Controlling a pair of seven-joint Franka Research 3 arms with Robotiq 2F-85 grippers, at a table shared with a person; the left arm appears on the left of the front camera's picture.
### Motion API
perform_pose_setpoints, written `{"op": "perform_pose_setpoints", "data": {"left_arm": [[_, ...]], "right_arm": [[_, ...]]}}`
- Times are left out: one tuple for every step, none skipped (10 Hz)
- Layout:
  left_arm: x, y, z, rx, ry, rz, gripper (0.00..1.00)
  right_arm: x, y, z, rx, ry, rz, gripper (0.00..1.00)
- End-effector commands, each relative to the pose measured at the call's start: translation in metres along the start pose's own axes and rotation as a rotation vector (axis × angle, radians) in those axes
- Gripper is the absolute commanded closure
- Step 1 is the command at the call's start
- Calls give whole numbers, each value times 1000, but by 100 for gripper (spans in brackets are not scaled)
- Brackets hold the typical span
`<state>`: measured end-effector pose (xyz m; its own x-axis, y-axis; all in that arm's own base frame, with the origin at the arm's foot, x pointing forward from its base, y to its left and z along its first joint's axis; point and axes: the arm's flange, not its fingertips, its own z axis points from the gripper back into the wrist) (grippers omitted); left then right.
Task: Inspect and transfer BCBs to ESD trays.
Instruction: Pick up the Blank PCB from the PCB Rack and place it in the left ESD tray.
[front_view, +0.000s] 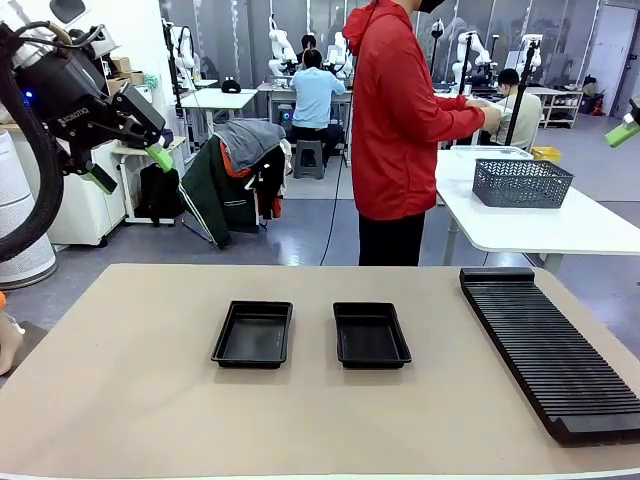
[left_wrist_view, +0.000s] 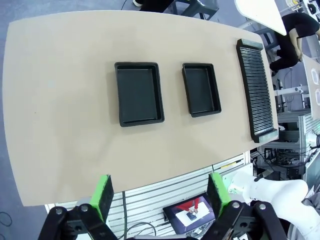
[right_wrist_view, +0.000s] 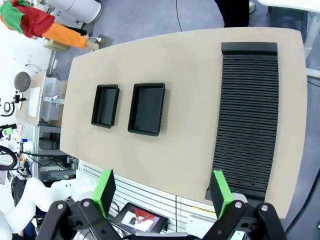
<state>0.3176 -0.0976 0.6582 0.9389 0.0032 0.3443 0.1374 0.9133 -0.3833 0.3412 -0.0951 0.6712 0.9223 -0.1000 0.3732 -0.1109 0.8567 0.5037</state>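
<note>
Near the middle of the front view, one black ESD tray (front_view: 254, 333) lies on the tan table (front_view: 130, 380), and a second ESD tray (front_view: 370, 335) lies just right of it. They sit slightly apart, long sides facing, with glossy floors bare. At lower right, a long black ribbed rack (front_view: 545, 345) lies on the same table, well apart from both trays. At upper left, the left gripper (front_view: 130, 168) hangs high, green-padded fingers spread wide, holding nothing. At the bottom of its own wrist view, the right gripper (right_wrist_view: 162, 192) is likewise spread and unloaded. Top centre, a person in a red hooded top (front_view: 400, 120) stands beyond the table, facing a white table (front_view: 560, 225) bearing a grey mesh basket (front_view: 520, 183).
</note>
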Motion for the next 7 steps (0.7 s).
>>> {"op": "perform_pose_setpoints", "data": {"left_arm": [[-7, -1, 7, 49, 16, 36, 0], [-8, -1, 10, 59, 13, 36, 0], [-7, 0, 15, 93, 2, 34, 0], [-4, 1, 6, 22, 4, 14, 0], [-4, 1, 6, 22, 4, 14, 0], [-4, 1, 6, 22, 4, 14, 0], [-4, 1, 6, 22, 4, 14, 0]], "right_arm": [[2, -5, 8, -15, 17, 5, 0], [3, -7, 9, -35, 16, -1, 0], [1, -2, 3, -5, -5, -4, 0], [1, -2, 3, -5, -5, -4, 0], [1, -2, 3, -5, -5, -4, 0], [1, -2, 3, -5, -5, -4, 0], [1, -2, 3, -5, -5, -4, 0]]}}
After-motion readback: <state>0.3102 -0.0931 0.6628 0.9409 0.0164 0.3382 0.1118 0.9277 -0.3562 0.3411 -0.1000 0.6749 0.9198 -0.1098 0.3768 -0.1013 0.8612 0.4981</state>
